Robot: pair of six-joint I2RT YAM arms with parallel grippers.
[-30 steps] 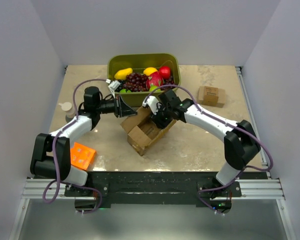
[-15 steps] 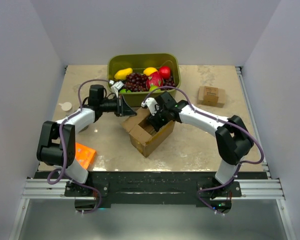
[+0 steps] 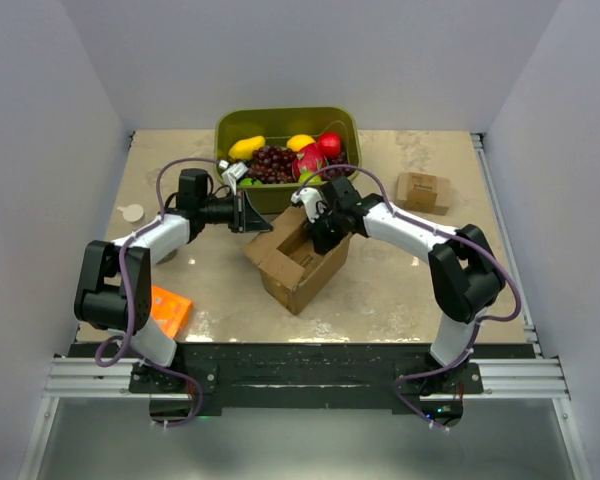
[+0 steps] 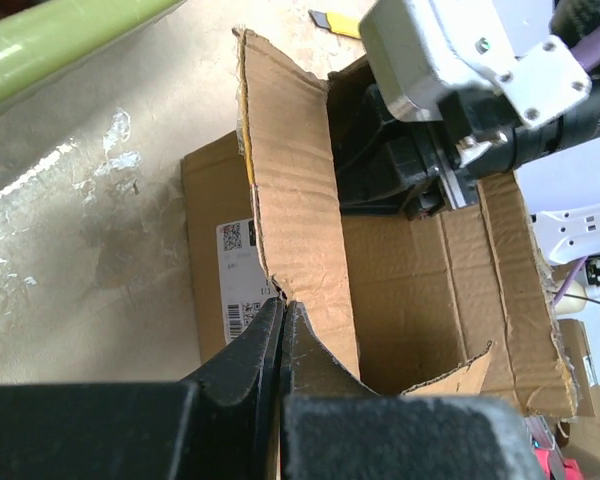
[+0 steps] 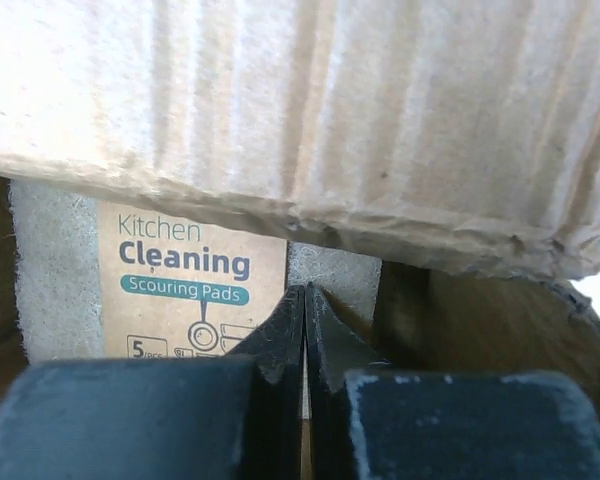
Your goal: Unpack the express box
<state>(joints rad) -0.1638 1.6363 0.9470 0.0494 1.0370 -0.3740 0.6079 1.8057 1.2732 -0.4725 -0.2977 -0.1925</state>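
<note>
The express box point(image 3: 298, 265) stands open mid-table, its flaps spread. In the left wrist view its white label point(image 4: 236, 282) faces me and one flap point(image 4: 292, 190) stands up. My left gripper point(image 4: 283, 303) is shut on the edge of that flap; from above it point(image 3: 250, 215) is at the box's back left corner. My right gripper point(image 3: 317, 237) reaches into the box from the back right, jaws shut. In the right wrist view its tips point(image 5: 305, 292) sit against a grey pack labelled "Kitchen Cleaning Scouring Pads" point(image 5: 185, 265), under a cardboard flap point(image 5: 310, 110).
A green bin point(image 3: 342, 120) of fruit stands right behind the box. A small brown block point(image 3: 423, 191) lies at the back right. A flat orange box point(image 3: 164, 309) lies front left, a small white round thing point(image 3: 132, 212) at the left edge.
The box has settled and turned slightly from its tilted pose a second ago. My right gripper has shifted a little toward the back right inside it. The left gripper keeps hold of the flap.
</note>
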